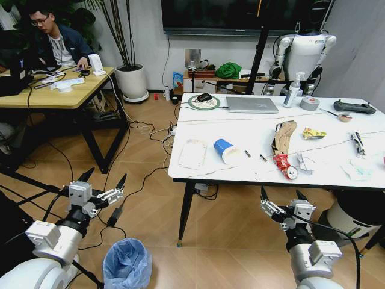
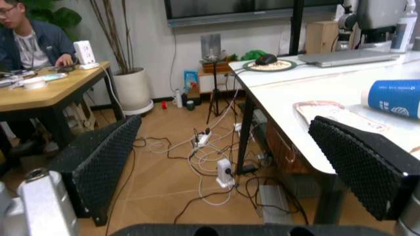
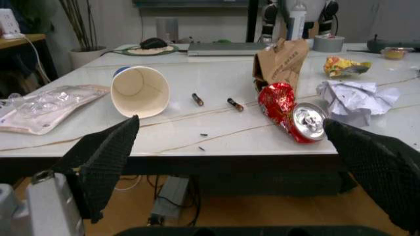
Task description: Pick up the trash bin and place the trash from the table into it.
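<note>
Left gripper [image 1: 102, 185] spread wide, empty; trash bin [image 1: 126, 263] on floor below, just right; right gripper [image 1: 281, 202] likewise spread, farther off.

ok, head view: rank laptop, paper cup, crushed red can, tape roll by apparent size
1. laptop
2. paper cup
3. crushed red can
4. tape roll: it sits farther from the camera.

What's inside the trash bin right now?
The trash bin on the floor by the left gripper shows only its crinkly blue liner; no litter visible. Its bottom is hidden by the folds.
</note>
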Available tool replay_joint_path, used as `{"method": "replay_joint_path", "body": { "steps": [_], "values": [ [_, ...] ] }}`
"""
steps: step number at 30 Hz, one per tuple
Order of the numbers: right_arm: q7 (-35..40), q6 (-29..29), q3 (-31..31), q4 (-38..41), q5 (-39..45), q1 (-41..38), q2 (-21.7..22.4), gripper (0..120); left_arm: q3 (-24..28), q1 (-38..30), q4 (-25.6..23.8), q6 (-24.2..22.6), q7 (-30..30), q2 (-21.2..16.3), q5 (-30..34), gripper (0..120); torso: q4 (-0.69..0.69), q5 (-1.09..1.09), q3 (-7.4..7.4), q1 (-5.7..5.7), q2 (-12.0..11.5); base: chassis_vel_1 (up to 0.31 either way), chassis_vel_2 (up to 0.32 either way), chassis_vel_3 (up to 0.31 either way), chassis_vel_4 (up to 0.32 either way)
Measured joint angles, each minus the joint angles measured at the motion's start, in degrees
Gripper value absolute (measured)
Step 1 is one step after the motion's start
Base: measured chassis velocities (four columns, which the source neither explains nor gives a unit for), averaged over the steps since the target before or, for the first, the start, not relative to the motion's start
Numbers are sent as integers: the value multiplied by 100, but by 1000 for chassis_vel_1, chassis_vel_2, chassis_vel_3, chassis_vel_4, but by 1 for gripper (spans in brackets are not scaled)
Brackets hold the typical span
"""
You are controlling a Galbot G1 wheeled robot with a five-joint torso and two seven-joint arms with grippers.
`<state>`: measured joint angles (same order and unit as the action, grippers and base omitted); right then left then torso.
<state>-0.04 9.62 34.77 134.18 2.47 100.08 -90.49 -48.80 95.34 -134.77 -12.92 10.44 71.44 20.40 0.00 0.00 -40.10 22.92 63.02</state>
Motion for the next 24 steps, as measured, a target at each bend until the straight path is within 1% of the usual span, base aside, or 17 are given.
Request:
{"method": "replay_joint_path", "body": {
  "steps": [6,14,19,20,24],
  "values": [
    [-7,20,-51,15,-48,18,-46,100,-5,-22,48,39,107,101,1,100,0,0,0,0,0,0,0,0,0],
    [8,17,5,42,-48,17,-80,100,2,-38,87,-27,174,33,-49,100,0,0,16,-16,-36,0,0,0,0],
    [25,6,17,28,-42,23,-95,100,23,-46,119,-46,192,8,-48,100,0,0,106,-89,-196,0,0,0,0],
    [25,6,17,28,-42,23,-95,100,23,-46,119,-46,192,8,-48,100,0,0,106,-89,-196,0,0,0,0],
    [37,6,4,29,-36,28,-118,100,39,-56,131,-46,193,-2,-58,100,0,0,191,-157,-350,0,0,0,0]
  ]
}}
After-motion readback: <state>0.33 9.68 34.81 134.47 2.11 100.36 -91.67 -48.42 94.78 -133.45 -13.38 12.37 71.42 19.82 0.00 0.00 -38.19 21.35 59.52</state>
